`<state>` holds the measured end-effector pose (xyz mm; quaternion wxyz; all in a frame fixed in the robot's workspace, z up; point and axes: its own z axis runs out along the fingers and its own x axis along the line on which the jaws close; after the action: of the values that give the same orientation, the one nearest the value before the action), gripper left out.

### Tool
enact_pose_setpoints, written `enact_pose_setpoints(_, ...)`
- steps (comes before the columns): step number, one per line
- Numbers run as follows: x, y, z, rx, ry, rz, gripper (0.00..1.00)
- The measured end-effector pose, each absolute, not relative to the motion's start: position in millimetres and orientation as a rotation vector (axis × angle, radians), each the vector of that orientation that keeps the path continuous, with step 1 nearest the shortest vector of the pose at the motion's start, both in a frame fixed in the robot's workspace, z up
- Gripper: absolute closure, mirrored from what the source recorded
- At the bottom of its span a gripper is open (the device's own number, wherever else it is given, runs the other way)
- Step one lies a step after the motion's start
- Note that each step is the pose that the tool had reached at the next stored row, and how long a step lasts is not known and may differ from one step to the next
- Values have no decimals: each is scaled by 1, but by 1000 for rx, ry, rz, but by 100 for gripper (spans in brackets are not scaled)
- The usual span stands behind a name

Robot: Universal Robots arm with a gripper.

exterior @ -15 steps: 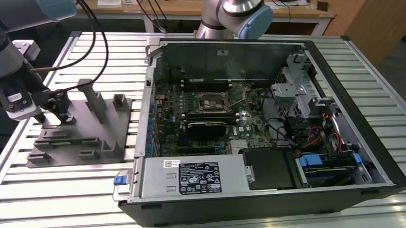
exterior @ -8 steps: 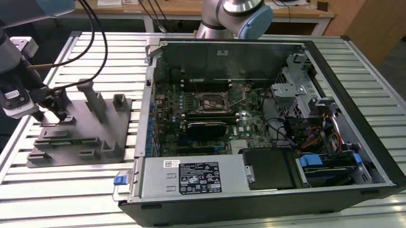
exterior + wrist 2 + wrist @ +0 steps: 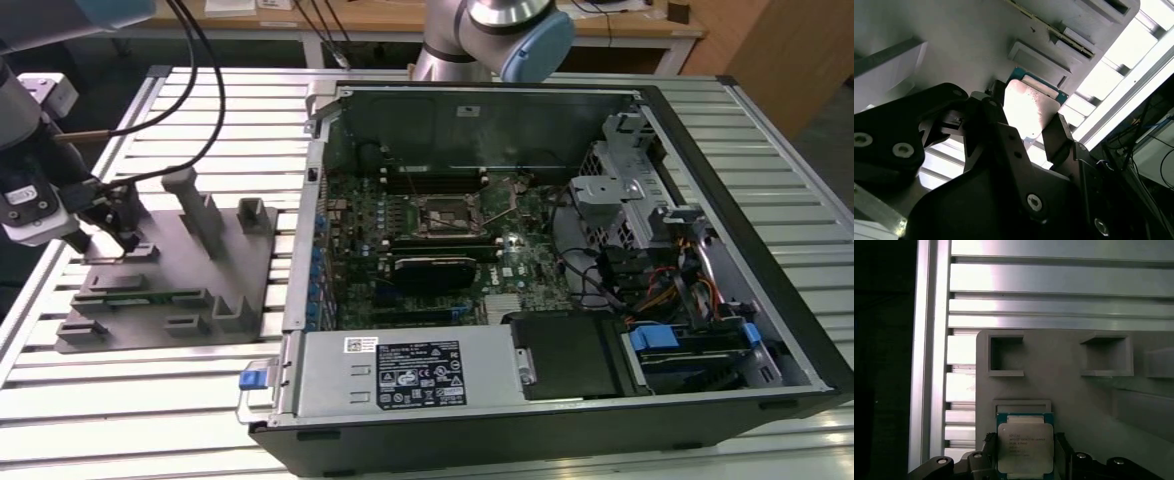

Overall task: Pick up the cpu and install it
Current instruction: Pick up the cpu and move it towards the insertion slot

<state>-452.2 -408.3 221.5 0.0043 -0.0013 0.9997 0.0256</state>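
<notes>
The cpu [image 3: 1025, 447] is a small square chip with a silvery top and a green rim. It sits between my gripper's [image 3: 1025, 462] two dark fingers [image 3: 1059, 134], which press on its opposite edges. In the second wrist view the cpu [image 3: 1030, 107] shines bright between them, just over the grey fixture [image 3: 954, 45]. In the exterior view my gripper [image 3: 114, 237] stands at the far corner of the grey fixture [image 3: 174, 295], on the exterior view's left. The motherboard socket [image 3: 447, 212] lies inside the open computer case [image 3: 747, 250], well to the exterior view's right of the gripper.
Upright posts [image 3: 200, 210] rise from the fixture close to the gripper. Square holders stand up from the fixture's plate. The case's side wall [image 3: 310, 230] stands between fixture and motherboard. Cables [image 3: 200, 70] hang over the slatted metal table [image 3: 134, 400].
</notes>
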Motion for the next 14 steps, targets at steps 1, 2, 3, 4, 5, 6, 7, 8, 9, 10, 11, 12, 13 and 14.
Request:
enact_pose_setpoints(1,-452,-408,222,-4,3132,80,46)
enact_pose_setpoints(2,-452,-408,222,-4,3132,80,46)
enact_pose_setpoints(3,-452,-408,222,-4,3132,80,46)
enact_pose_setpoints(4,-452,-408,223,-4,3132,80,46)
enact_pose_setpoints(5,-452,-408,223,-4,3132,80,46)
enact_pose_setpoints(6,-452,-408,223,-4,3132,80,46)
enact_pose_setpoints(7,-452,-408,223,-4,3132,80,46)
enact_pose_setpoints(8,-452,-408,224,-4,3132,80,46)
enact_pose_setpoints(9,-452,-408,224,-4,3132,80,46)
enact_pose_setpoints(10,-452,-408,224,-4,3132,80,46)
enact_pose_setpoints(11,-452,-408,224,-4,3132,80,46)
enact_pose_setpoints(12,-452,-408,224,-4,3132,80,46)
enact_pose_setpoints(13,-452,-408,225,-4,3132,80,46)
enact_pose_setpoints(14,-452,-408,225,-4,3132,80,46)
